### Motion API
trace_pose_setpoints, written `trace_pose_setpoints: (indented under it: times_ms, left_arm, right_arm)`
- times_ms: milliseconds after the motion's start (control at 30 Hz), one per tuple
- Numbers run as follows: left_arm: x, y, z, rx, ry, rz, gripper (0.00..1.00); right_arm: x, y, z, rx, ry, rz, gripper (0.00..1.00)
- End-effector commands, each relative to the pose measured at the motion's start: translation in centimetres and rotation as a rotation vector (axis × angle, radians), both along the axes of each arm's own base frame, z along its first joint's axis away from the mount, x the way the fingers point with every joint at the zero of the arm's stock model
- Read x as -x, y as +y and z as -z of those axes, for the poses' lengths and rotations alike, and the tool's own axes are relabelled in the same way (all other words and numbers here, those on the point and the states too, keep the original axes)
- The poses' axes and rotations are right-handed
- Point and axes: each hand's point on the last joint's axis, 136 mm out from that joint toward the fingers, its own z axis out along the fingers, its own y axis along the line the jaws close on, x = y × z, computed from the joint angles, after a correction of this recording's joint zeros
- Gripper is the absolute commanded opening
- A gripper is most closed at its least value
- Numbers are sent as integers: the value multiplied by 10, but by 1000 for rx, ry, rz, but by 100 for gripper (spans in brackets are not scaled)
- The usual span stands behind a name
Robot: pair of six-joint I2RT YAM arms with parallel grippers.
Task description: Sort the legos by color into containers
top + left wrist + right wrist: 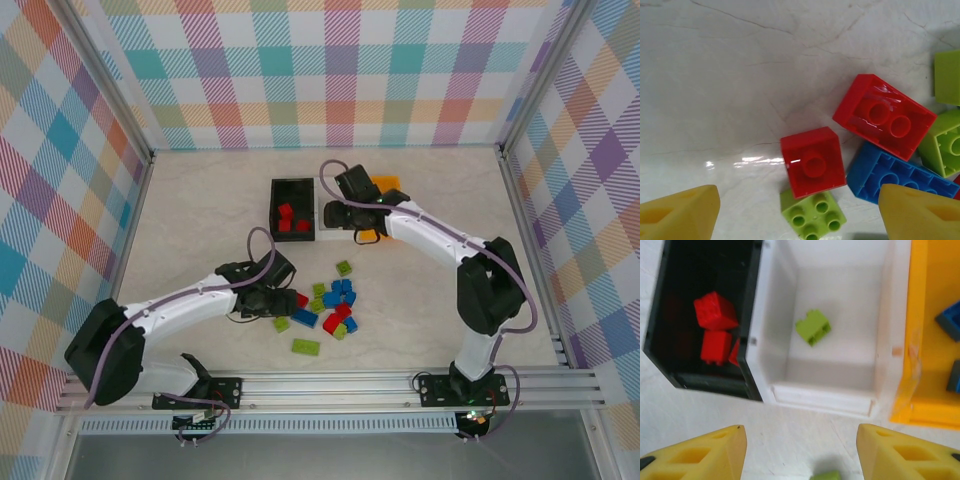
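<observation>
Two arms are at work, but the step that wants care belongs to the left one. The left gripper hangs low over the left edge of the brick pile in the middle of the table. Its yellow fingers are spread wide and clasp nothing. Between them sits a small red square brick, the likely pick, and it is crowded. A green brick touches it and seems tucked partly under one edge. A blue brick lies just beside it on the near side, and a long red brick is close by. One finger hangs right over the blue brick, so a plain drop would probably land on it. I'd shift or turn the wrist a touch so the fingers meet the square brick's flat sides, since it lies slightly askew. I'd also grip it high, then lift straight up to leave the green one behind. It then belongs in the black bin, leftmost of the row on the far side of the pile, where red bricks already lie. The right gripper hovers by the white bin, its fingers parted and empty. A green piece rests on that bin's floor, and the orange bin to the right holds blue ones. That arm crowds the row, so the left arm should mind it on the way in.
</observation>
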Motion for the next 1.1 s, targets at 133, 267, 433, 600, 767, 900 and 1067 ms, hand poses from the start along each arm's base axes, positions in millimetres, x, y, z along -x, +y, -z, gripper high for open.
trace_pose_setpoints:
  times_ms: [133,267,433,600,767,900,1067]
  left_arm:
    - [-5,-17,5,13,6,46,72]
    - [-4,-12,17,-35,32,36,63]
    - [-5,2,28,-107,32,0,57]
    - [-6,11,34,-143,37,-23,49]
    - [-10,15,35,-170,26,-31,40]
    - [-17,14,23,-169,-8,-41,33]
    - [-53,0,-42,-122,-151,-51,32]
  right_arm:
    - [11,-6,8,-12,1,13,59]
    - [12,-7,6,-12,-9,13,59]
    - [13,-9,5,-16,-14,12,59]
    - [14,-9,4,-20,-17,12,59]
    - [15,-9,5,-20,-16,11,59]
    - [17,-12,3,-22,-24,13,59]
    - [26,-20,-2,-35,-38,23,59]
